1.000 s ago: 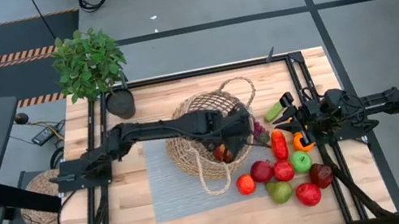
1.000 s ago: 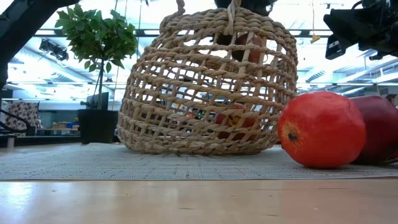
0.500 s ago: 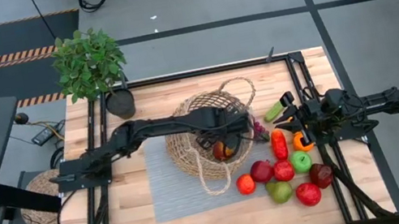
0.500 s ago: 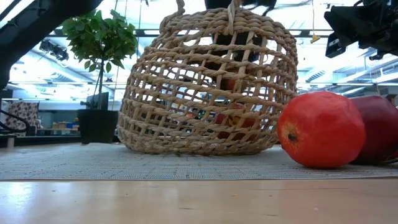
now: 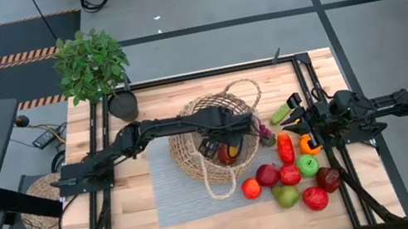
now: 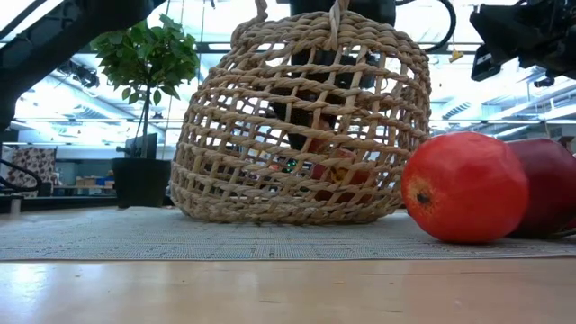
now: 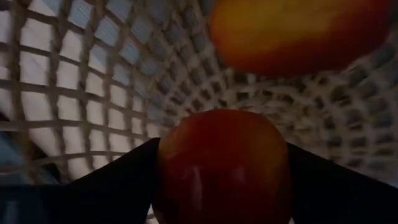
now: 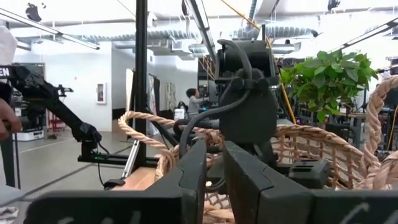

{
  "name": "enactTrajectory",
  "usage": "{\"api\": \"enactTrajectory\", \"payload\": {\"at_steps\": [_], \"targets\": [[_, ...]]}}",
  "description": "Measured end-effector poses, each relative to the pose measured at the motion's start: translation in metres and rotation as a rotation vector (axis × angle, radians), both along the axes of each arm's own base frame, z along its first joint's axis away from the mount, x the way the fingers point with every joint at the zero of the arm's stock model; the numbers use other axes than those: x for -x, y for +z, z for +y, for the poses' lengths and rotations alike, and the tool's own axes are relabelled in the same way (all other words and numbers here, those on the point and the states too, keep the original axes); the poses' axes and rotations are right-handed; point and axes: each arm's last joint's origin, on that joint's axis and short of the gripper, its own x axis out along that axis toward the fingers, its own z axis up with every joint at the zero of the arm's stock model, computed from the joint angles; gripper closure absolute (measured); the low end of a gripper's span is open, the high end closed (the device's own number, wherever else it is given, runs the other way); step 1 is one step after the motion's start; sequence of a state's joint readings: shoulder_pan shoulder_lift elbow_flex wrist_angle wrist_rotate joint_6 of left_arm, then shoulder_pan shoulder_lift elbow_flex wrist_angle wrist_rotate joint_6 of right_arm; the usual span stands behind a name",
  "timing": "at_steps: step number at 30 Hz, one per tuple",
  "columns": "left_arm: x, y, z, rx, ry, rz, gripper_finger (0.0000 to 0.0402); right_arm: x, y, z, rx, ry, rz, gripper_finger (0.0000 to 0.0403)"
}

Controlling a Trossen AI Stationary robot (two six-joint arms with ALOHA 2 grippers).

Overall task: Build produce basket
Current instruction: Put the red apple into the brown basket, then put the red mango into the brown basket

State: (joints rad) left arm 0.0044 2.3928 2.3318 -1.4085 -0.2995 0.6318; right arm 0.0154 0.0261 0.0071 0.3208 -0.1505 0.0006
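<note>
The woven wicker basket [image 5: 186,155] stands on a grey mat [image 5: 169,195] at mid-table. My left gripper [image 5: 222,146] reaches down inside it, shut on a red apple [image 7: 221,168]. Through the weave its dark body shows in the low view [image 6: 310,103]. Another orange-red fruit [image 7: 298,31] lies in the basket just beyond. More produce lies right of the basket: red apples [image 5: 290,173], a green apple [image 5: 307,165], an orange [image 5: 252,189], a red pepper [image 5: 285,147], a cucumber [image 5: 280,114]. My right gripper [image 5: 300,127] waits shut at the table's right side. My left gripper pinches the red apple between its two fingers, one on each opposite side [image 7: 163,174]. The fingers come steeply from above, pointing down into the basket. The apple sits low inside the basket; whether it rests on the bottom cannot be told.
A potted green plant [image 5: 94,66] stands at the far left corner. The basket's loop handles [image 5: 241,87] stick out at its far and near sides. Bare wood [image 5: 130,220] lies at the near left. A dark frame rail [image 5: 302,72] edges the table.
My left gripper has sunk deeper into the basket with the red apple and has rolled at the wrist, shifting slightly toward the table's left edge. The basket has kept its place.
</note>
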Motion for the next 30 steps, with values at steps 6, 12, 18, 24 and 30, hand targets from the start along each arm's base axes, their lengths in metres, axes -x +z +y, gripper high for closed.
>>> {"api": "enactTrajectory", "payload": {"at_steps": [6, 12, 18, 24, 30], "targets": [[0.0, 0.0, 0.0, 0.022, 0.072, -0.024, 0.006, 0.0, 0.0, 0.0, 0.0, 0.0, 0.0, 0.0341], [0.002, 0.008, -0.005, -0.149, 0.058, -0.019, 0.0046, 0.0, 0.0, 0.0, 0.0, 0.0, 0.0, 0.0341], [0.016, 0.065, -0.017, -0.242, 0.107, -0.241, 0.0058, 0.0, 0.0, 0.0, 0.0, 0.0, 0.001, 0.0341], [0.047, 0.143, -0.031, -0.173, 0.198, -0.576, 0.0083, 0.0, 0.0, 0.0, 0.0, 0.0, 0.001, 0.0341], [0.099, 0.209, -0.036, -0.073, 0.318, -0.81, 0.0115, 0.0, 0.0, 0.0, 0.0, 0.0, 0.001, 0.0341]]}}
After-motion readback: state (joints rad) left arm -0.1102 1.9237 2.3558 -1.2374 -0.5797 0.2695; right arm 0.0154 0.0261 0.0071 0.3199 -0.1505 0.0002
